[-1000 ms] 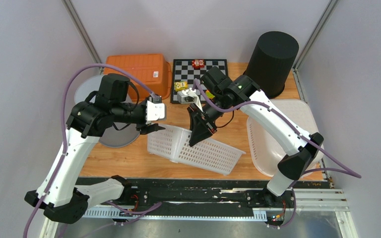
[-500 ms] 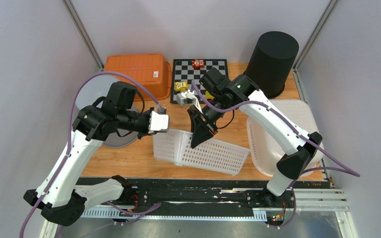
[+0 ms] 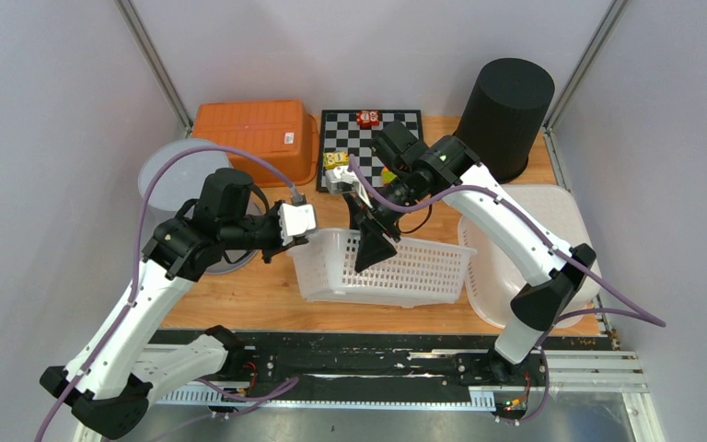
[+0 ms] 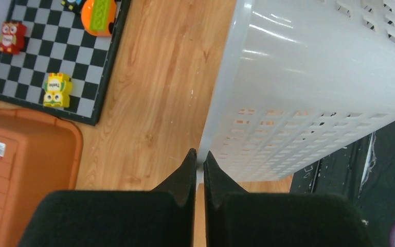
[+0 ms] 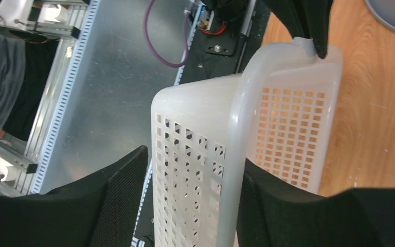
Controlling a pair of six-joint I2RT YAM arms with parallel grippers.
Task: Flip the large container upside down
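Observation:
The large container is a white perforated basket (image 3: 405, 273), near the front of the table, roughly level with its opening facing the back of the table. My left gripper (image 3: 302, 241) is shut on the rim at its left end; in the left wrist view the fingers (image 4: 200, 154) pinch a thin white edge of the basket (image 4: 308, 77). My right gripper (image 3: 375, 247) reaches down over the basket's upper long wall. In the right wrist view its fingers (image 5: 194, 157) are wide apart astride the basket (image 5: 205, 170). The right finger touches it and the left finger stands a little off.
An upturned orange bin (image 3: 258, 133) and a grey round lid (image 3: 170, 175) lie at the back left. A chessboard (image 3: 396, 129) with small toys is behind the basket. A black bin (image 3: 504, 115) stands at the back right. A white tub (image 3: 552, 216) sits right of the basket.
The basket has shifted to the right and settled from a tilt to nearly level. My left arm moved down with it. My right gripper stayed over the upper long wall.

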